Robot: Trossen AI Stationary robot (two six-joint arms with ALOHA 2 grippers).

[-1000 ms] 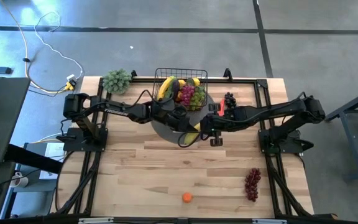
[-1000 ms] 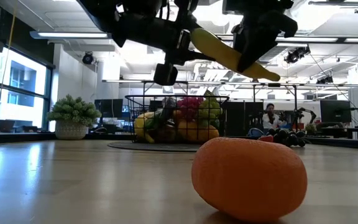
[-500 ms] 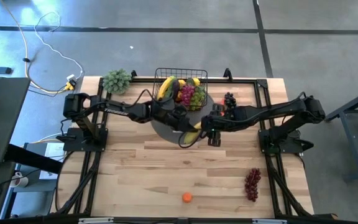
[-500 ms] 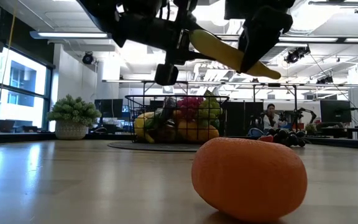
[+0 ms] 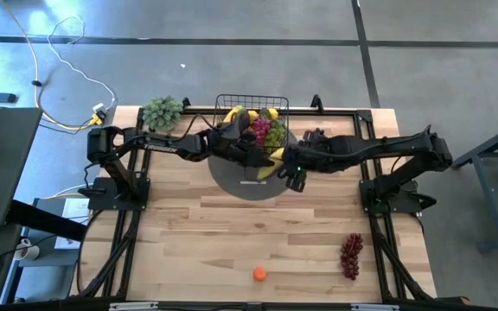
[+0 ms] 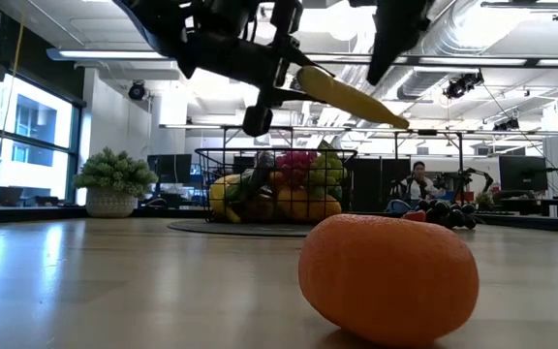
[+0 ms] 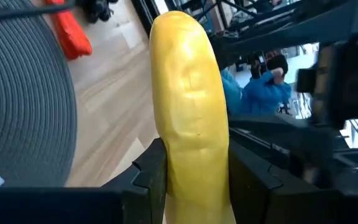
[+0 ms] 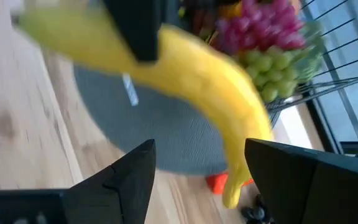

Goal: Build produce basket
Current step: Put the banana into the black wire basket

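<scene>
Yellow banana [image 7: 190, 118] clamped between my left gripper [image 5: 258, 163] fingers above the round grey mat [image 5: 242, 182], just in front of the black wire basket [image 5: 251, 120] of produce, my right gripper [image 5: 296, 177] alongside, fingers spread, holding nothing

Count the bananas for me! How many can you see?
2, maybe more. One banana is held in the left pincer over the round mat, beside the right pincer. One basket banana lies in the basket. Others may hide under the grapes.
</scene>
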